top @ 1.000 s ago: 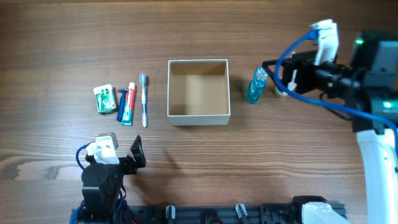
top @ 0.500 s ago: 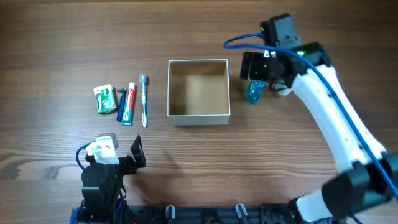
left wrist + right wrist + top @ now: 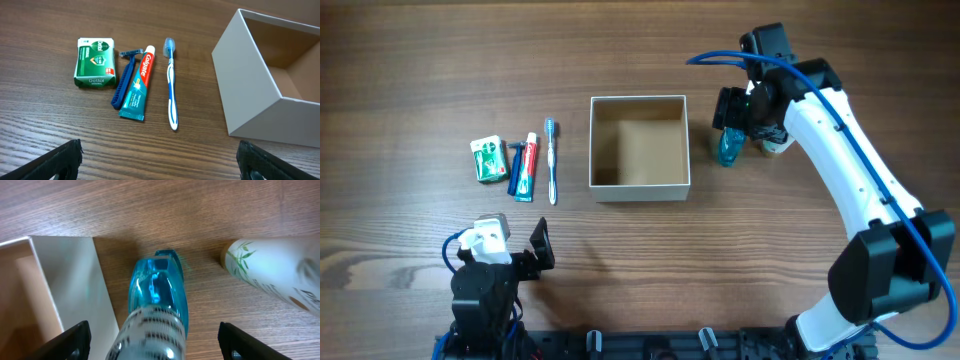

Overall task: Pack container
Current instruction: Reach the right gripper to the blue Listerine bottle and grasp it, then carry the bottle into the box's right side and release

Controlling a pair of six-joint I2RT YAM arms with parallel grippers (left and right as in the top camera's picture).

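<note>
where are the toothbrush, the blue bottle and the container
toothbrush (image 3: pixel 171 90), left wrist view, middle of its handle
blue bottle (image 3: pixel 157 289), right wrist view, its clear blue upper body
container (image 3: pixel 640 193), overhead view, its near white wall

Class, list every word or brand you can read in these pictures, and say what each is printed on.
"Dettol": on the green packet.
"Colgate": on the toothpaste tube.
On the blue bottle: printed lines, too blurred to read.
On the white bottle: small print, too blurred to read.
On the box: no text showing.
</note>
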